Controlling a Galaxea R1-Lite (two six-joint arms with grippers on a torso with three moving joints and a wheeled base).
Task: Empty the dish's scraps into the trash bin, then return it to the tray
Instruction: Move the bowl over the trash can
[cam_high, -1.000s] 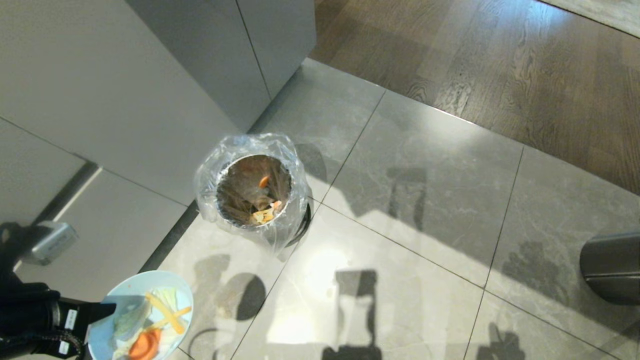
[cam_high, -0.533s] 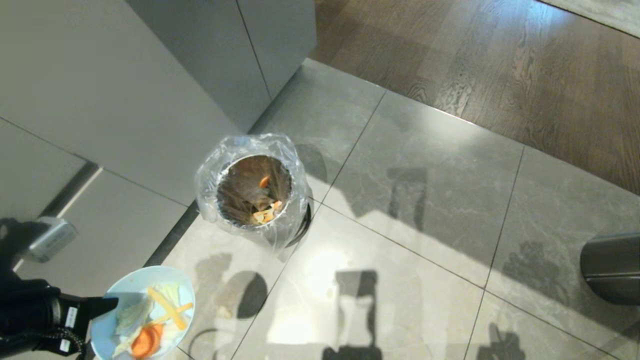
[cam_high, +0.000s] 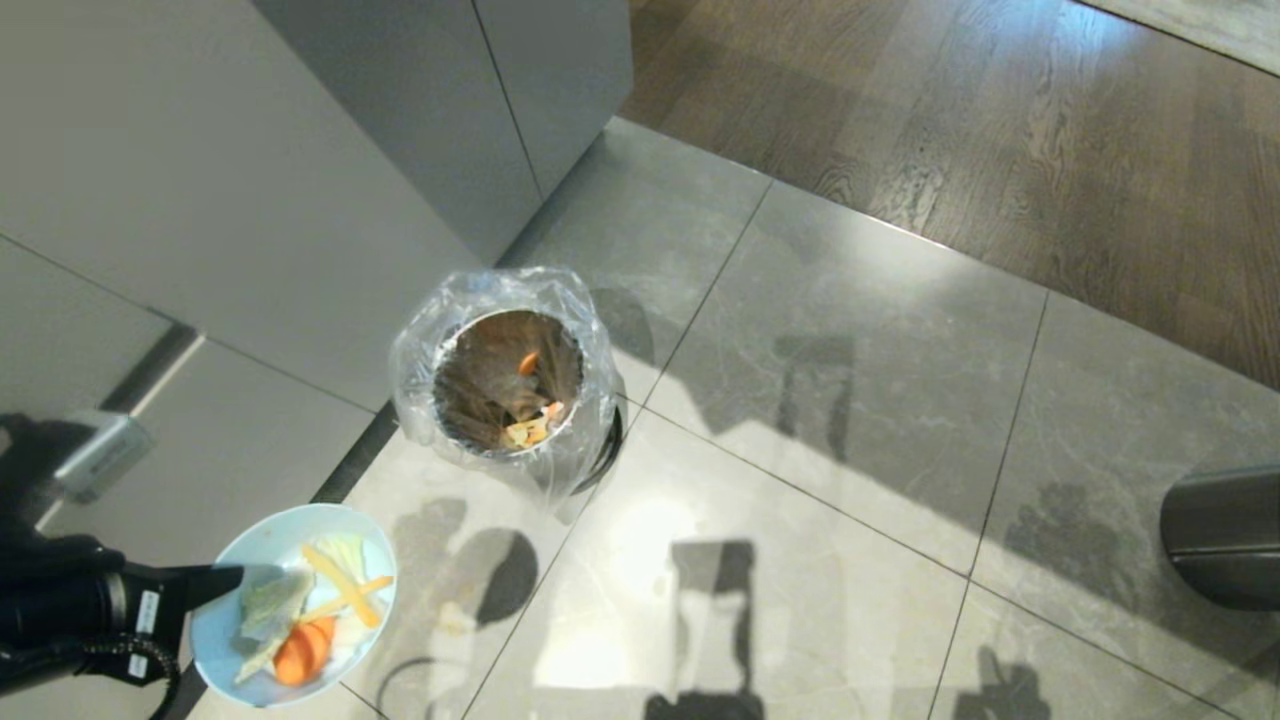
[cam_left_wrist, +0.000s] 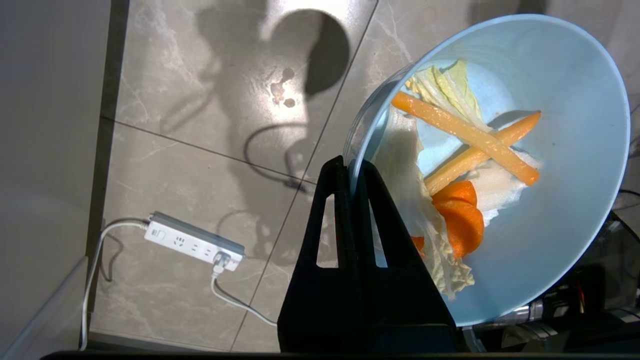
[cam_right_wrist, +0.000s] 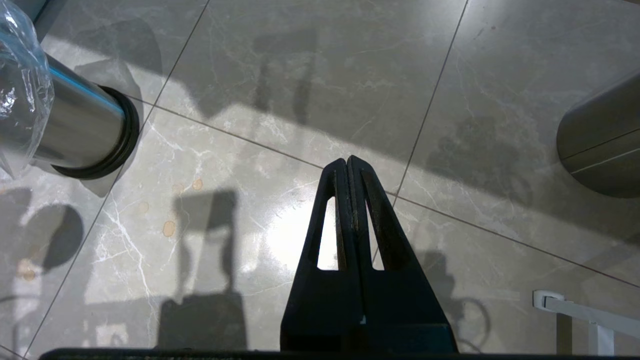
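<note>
Since a second ago the dish (cam_high: 295, 605) has risen a little and come nearer the trash bin (cam_high: 505, 375), though the two are well apart. Its rim is pinched between the closed fingers of the left gripper (cam_left_wrist: 352, 167), and the scraps (cam_left_wrist: 457, 175) lie inside: carrot slices, yellow strips, pale leaf. Grey cabinet fronts (cam_high: 250, 170) stand just beside the bin. A white power strip (cam_left_wrist: 194, 244) with its cord lies on the tiled floor (cam_high: 850, 400) below the dish. Off to the right, the right gripper (cam_right_wrist: 350, 162) hangs pressed shut and empty near a dark steel cylinder (cam_high: 1222, 535).
</note>
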